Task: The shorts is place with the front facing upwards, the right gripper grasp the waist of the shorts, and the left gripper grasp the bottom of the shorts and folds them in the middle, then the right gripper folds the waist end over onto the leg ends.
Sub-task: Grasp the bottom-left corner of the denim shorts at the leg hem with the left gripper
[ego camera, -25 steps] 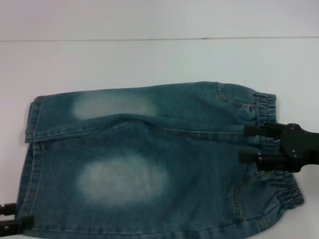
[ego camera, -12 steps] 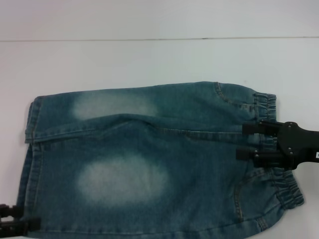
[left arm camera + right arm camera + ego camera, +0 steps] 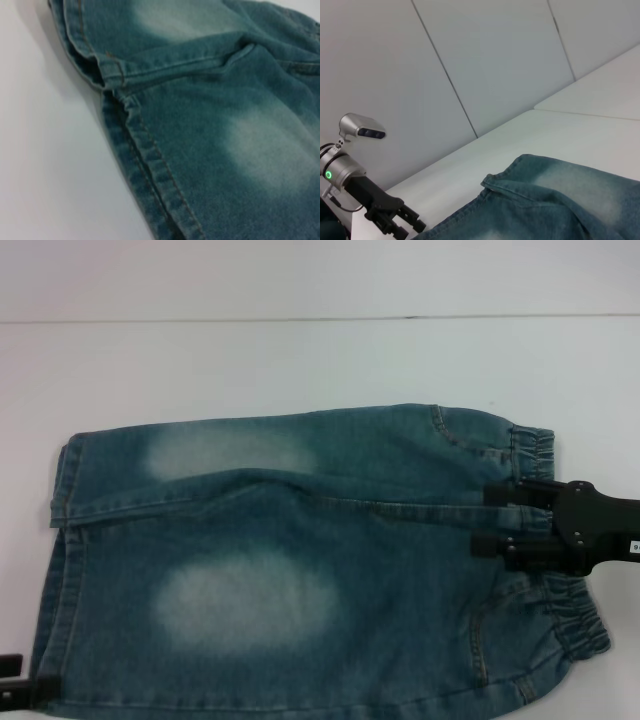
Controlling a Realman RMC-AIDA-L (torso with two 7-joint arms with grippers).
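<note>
Standing still, right gripper (image 3: 487,519) spreads open fingers over gathered waistband on faded denim shorts (image 3: 300,570); left gripper (image 3: 20,692) fingers unclear.

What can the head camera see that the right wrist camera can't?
Only the head view shows the black two-fingered right gripper with its open fingers over the gathered elastic waistband, plus both pale faded patches.

Only the right wrist view shows the black left gripper together with its silver-grey wrist and green light, and the grey panelled wall behind the table. The head view catches just the left gripper's tips at the picture's edge.

Both show the blue denim shorts lying flat on the white table.
</note>
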